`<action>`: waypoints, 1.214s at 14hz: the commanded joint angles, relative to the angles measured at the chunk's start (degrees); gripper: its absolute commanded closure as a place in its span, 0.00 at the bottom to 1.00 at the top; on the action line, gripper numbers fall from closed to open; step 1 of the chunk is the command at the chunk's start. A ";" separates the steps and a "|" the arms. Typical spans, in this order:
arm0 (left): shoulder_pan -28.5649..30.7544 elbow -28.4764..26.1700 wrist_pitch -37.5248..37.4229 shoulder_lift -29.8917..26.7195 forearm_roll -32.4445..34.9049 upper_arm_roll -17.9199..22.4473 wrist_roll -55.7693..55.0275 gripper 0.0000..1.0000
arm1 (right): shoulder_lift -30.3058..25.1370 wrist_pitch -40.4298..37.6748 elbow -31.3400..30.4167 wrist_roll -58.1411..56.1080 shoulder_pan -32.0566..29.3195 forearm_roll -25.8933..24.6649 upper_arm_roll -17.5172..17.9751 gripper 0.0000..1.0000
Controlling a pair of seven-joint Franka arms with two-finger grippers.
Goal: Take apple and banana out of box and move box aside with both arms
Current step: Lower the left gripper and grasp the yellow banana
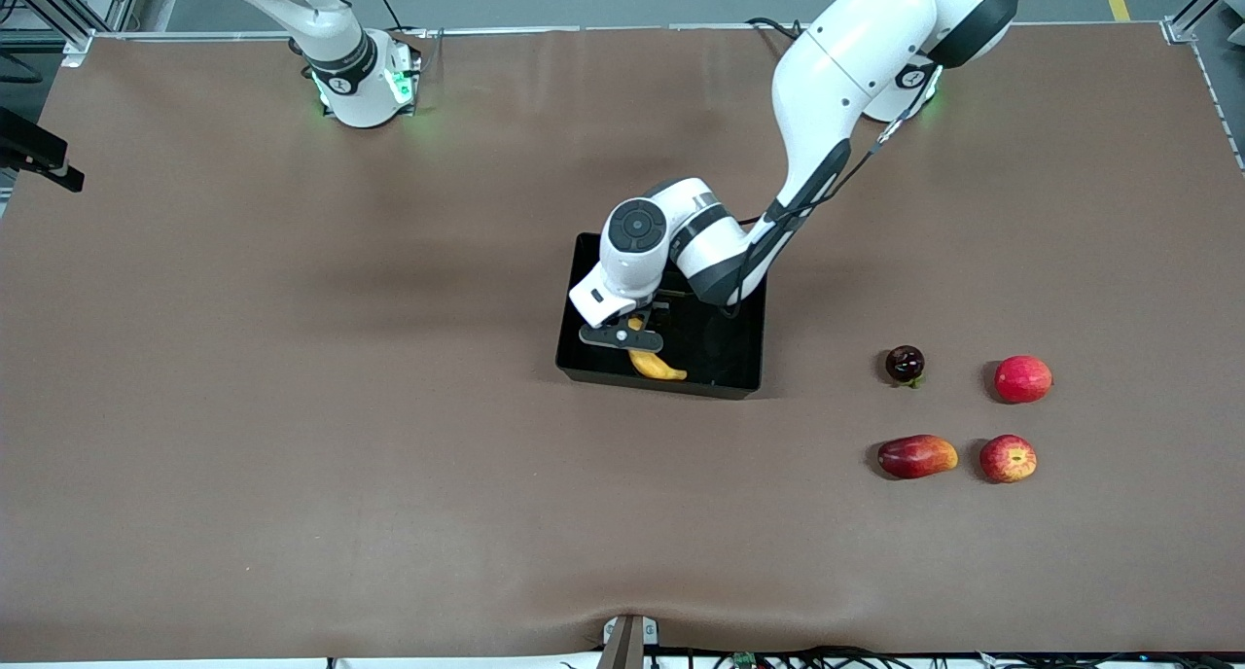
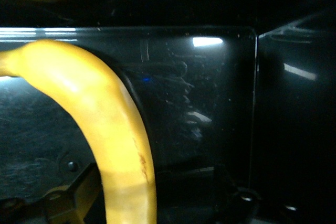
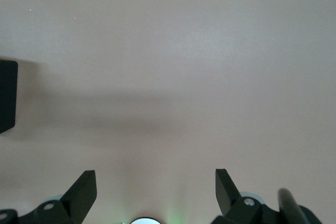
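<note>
The yellow banana (image 1: 658, 364) lies in the black box (image 1: 725, 363), at the side of it nearer the front camera. My left gripper (image 1: 634, 335) is down inside the box over the banana. In the left wrist view the banana (image 2: 113, 124) runs between the two fingers, which stand wide apart, so the gripper (image 2: 155, 203) is open around it. The red apple with yellow patches (image 1: 1008, 458) sits on the table toward the left arm's end. My right gripper (image 3: 155, 174) is open and empty above bare table by its base; the front view shows only part of it, at its left edge.
Beside the apple lie an oblong red-yellow fruit (image 1: 917, 456), a plain pinkish-red round fruit (image 1: 1023, 378) and a small dark fruit (image 1: 905, 363). The brown table cover (image 1: 292, 406) spreads all round the box. A black edge (image 3: 6, 95) shows at the border of the right wrist view.
</note>
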 commanded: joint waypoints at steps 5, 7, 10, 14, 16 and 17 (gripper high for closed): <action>-3.54 0.33 0.51 0.70 1.70 2.93 -1.64 0.77 | 0.60 -0.52 1.05 -0.17 -0.71 0.31 0.31 0.00; -3.54 0.50 0.25 0.44 1.79 3.54 -1.46 0.98 | 0.60 -0.52 1.05 -0.17 -0.71 0.31 0.31 0.00; -3.54 1.03 -2.72 -1.84 1.87 3.54 -1.29 1.00 | 0.60 -0.52 1.05 -0.25 -0.71 0.22 0.31 0.00; -3.28 1.03 -10.19 -8.07 1.87 3.28 -1.20 1.00 | 1.31 -0.69 1.05 -0.25 -0.62 0.22 0.31 0.00; -3.10 1.03 -13.36 -11.67 1.79 3.19 -1.20 1.00 | 2.00 -0.87 1.05 -0.17 -0.62 0.31 0.31 0.00; -3.02 1.03 -15.47 -13.60 1.87 3.19 -1.02 1.00 | 2.44 -0.87 1.05 -0.25 -0.27 0.22 0.31 0.00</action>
